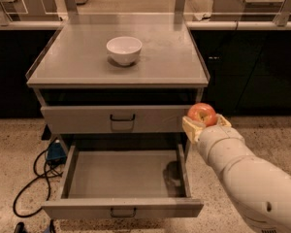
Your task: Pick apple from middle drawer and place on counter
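My gripper (pixel 203 123) is shut on the red apple (pixel 202 113) and holds it in the air at the cabinet's front right corner, level with the upper drawer's front. The apple is above and to the right of the middle drawer (pixel 123 181), which is pulled open with nothing showing inside. The grey counter (pixel 160 57) lies above and to the left of the apple. My white arm (pixel 247 174) runs in from the lower right.
A white bowl (pixel 123 49) stands on the counter left of centre. The upper drawer (pixel 116 119) is closed. A blue box and black cable (pixel 43 166) lie on the speckled floor at the left. Dark cabinets stand behind.
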You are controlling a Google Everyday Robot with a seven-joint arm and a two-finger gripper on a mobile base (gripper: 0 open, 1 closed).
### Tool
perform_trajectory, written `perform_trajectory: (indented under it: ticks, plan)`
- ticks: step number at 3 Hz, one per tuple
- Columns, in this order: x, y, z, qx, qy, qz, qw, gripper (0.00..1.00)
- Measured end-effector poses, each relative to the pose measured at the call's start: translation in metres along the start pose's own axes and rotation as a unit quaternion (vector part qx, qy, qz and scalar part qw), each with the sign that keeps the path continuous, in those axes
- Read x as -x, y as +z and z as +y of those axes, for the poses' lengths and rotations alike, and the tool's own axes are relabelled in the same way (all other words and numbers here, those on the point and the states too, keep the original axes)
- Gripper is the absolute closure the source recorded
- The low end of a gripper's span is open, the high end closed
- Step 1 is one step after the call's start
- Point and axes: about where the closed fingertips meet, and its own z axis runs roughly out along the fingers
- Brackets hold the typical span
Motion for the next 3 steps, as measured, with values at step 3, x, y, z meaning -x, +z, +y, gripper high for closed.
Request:
perform_trajectory:
  ticks: [3]
  plan:
    - [0.117,0.047,-0.128,0.074,0.051,-0.048,0.9948,1.00]
